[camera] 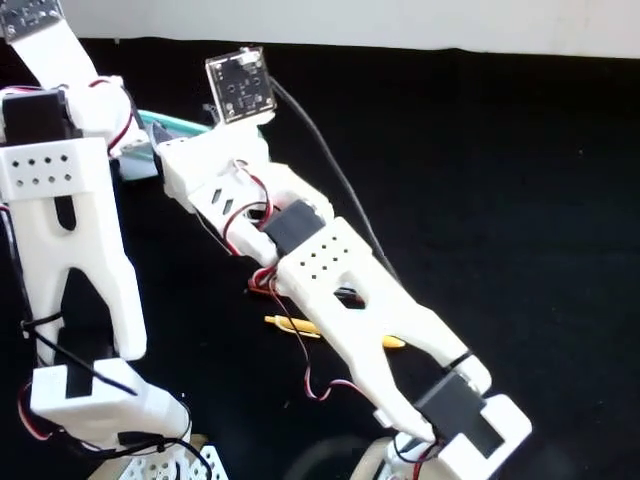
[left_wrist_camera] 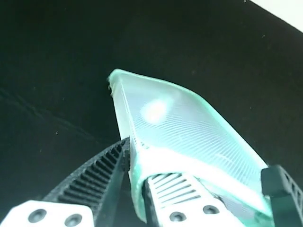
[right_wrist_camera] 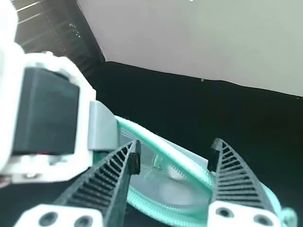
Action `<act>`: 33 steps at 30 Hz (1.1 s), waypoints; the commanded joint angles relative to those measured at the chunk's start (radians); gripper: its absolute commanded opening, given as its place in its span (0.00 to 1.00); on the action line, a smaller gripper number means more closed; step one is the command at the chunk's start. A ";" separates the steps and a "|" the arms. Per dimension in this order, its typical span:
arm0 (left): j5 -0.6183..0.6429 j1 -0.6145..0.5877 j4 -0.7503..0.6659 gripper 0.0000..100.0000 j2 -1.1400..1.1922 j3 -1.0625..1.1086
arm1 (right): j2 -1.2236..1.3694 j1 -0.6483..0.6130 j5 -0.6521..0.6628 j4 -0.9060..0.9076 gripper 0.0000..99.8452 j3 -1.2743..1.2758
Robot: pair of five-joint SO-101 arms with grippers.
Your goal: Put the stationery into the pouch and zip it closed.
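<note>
The pouch [left_wrist_camera: 180, 127] is translucent with a mint-green zip edge. My left gripper [left_wrist_camera: 137, 163] is shut on one end of it and holds it off the black table. In the high view only a strip of the pouch [camera: 178, 124] shows between the two arms at the upper left. My right gripper [right_wrist_camera: 175, 149] is open, one black finger on each side of the pouch's green zip edge [right_wrist_camera: 156, 142]; I cannot tell whether it touches. A yellow pen [camera: 295, 326] lies on the table under the right arm [camera: 340, 270].
The left arm [camera: 70, 230] stands tall along the left side, and its servo housing [right_wrist_camera: 45, 118] sits close beside my right gripper. The black table [camera: 500, 200] stretches open to the right, with a pale wall [camera: 400, 25] behind it.
</note>
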 commanded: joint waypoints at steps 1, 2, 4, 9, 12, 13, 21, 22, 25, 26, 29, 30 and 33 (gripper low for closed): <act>0.017 -0.010 0.012 0.01 -0.002 -0.087 | -0.045 -0.028 0.002 0.012 0.23 -0.018; 0.017 -0.010 0.021 0.01 -0.001 -0.097 | -0.048 -0.028 0.002 0.012 0.23 -0.019; 0.018 -0.008 0.040 0.01 -0.005 -0.125 | -0.053 -0.018 0.002 0.013 0.23 -0.033; 0.041 0.038 0.091 0.01 -0.002 -0.183 | -0.114 0.120 0.002 0.074 0.23 -0.116; 0.081 0.070 0.095 0.01 -0.008 -0.182 | -0.162 0.237 0.000 0.179 0.23 -0.142; 0.083 0.085 0.095 0.01 -0.008 -0.182 | -0.179 0.280 0.000 0.209 0.23 -0.148; 0.117 0.170 0.097 0.01 -0.001 -0.154 | -0.351 0.552 0.000 0.435 0.23 -0.148; 0.117 0.171 0.097 0.01 -0.004 -0.143 | -0.363 0.588 0.000 0.463 0.23 -0.148; 0.117 0.176 0.098 0.01 -0.008 -0.130 | -0.390 0.674 0.002 0.516 0.23 -0.147; 0.114 0.188 0.103 0.01 -0.008 -0.130 | -0.401 0.699 0.002 0.536 0.23 -0.145; 0.112 0.232 0.106 0.01 -0.018 -0.131 | -0.423 0.739 0.020 0.588 0.23 -0.139; 0.107 0.248 0.106 0.01 -0.028 -0.128 | -0.427 0.742 0.051 0.610 0.23 -0.139; 0.095 0.283 0.106 0.01 -0.053 -0.071 | -0.441 0.742 0.101 0.664 0.23 -0.139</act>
